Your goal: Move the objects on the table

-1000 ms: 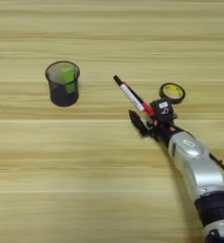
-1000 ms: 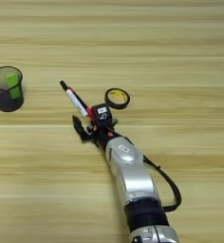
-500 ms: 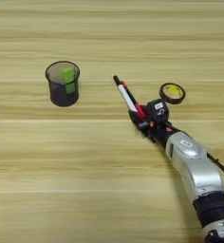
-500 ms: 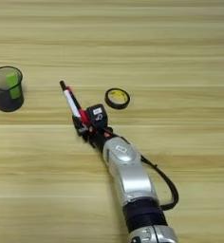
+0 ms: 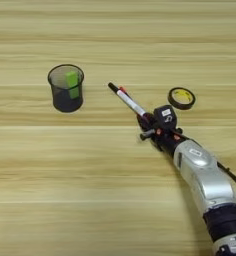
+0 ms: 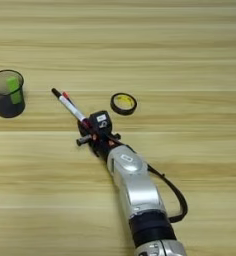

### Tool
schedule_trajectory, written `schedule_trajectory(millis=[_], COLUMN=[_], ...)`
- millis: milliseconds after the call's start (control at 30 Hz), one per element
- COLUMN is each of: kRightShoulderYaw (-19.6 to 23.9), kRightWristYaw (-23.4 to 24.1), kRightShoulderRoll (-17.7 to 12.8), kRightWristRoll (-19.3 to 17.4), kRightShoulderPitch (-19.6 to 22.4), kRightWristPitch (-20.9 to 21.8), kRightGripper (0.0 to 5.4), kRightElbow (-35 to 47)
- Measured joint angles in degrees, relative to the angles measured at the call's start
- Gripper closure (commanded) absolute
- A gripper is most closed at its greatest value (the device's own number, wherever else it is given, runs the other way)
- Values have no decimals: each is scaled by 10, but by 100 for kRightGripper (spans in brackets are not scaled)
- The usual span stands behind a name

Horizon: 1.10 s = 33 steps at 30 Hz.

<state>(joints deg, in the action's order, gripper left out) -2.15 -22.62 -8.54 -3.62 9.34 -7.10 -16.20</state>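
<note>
The black fingers are closed at the near end of the white marker and the red-tipped pen, the tape ring lies just beside them on the desk, so nothing looks moved away yet.

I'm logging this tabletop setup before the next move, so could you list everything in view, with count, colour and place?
table: one, pale wood-grain planks, fills both views.
cup: one, dark see-through, left part of the table, upright.
green piece: one, bright green, inside the cup.
marker: one, white with black cap, lying slantwise at centre, its lower end at the gripper.
red-tipped pen: one, thin, lying close alongside the marker.
tape ring: one, black with yellow inner label, flat on the table right of the marker.
right gripper: one, black fingers on a silver forearm, entering from the bottom right.
</note>
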Motion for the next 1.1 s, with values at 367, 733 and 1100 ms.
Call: schedule_trajectory(millis=[367,733,1100], kRightShoulderYaw=[1,18,56], kRightWristYaw=[0,12,46], kRightShoulderRoll=[0,-6,-32], kRightWristRoll=[0,1,1], kRightShoulderPitch=[0,9,23], kRightWristPitch=[0,2,1], kRightGripper=[463,463,463], kRightElbow=[1,-14,-38])
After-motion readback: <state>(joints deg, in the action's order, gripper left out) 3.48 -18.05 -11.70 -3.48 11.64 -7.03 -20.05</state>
